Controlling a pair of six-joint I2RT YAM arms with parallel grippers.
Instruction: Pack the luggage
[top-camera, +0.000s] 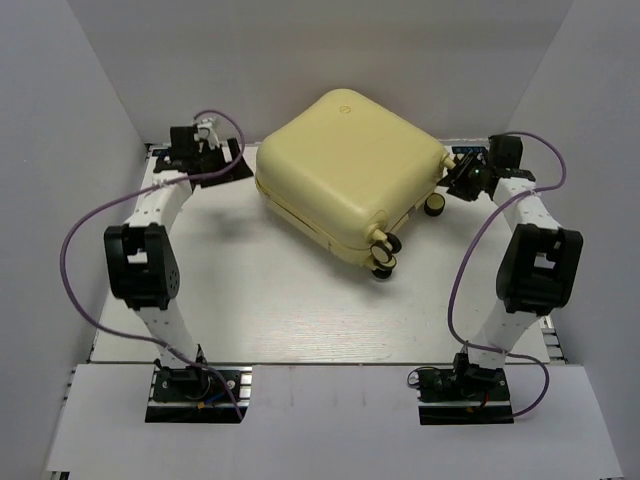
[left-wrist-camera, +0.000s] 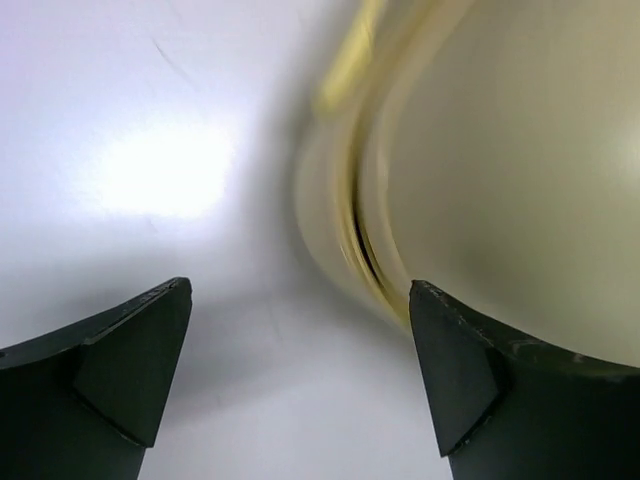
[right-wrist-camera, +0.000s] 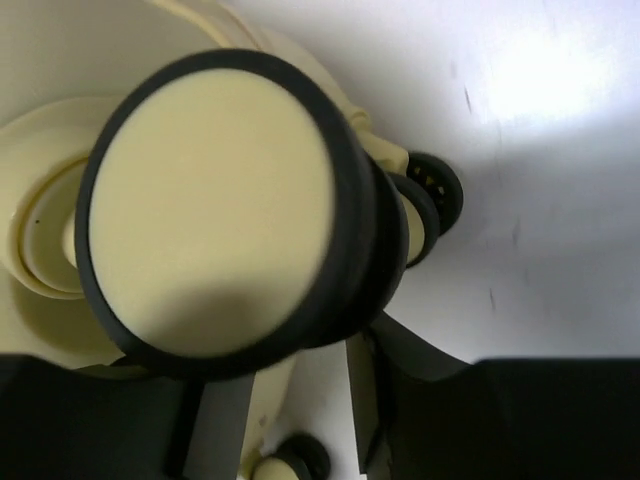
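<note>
Large pale yellow hard-shell suitcase (top-camera: 350, 170) lies closed on the white table (top-camera: 250, 300). Left gripper (left-wrist-camera: 300, 375): fingers (left-wrist-camera: 120, 380) spread wide, holding nothing. The shell's rounded corner sits just beyond one fingertip. Right gripper (top-camera: 465, 178): a black-rimmed cream wheel (right-wrist-camera: 215, 205) of the suitcase sits directly ahead of its fingers (right-wrist-camera: 500, 420), masking the gap; grip cannot be told.

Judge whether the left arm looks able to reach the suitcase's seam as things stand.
Probably yes. The left end effector sits open beside the suitcase at its rounded corner, the seam close to one finger, with only bare table between them.
</note>
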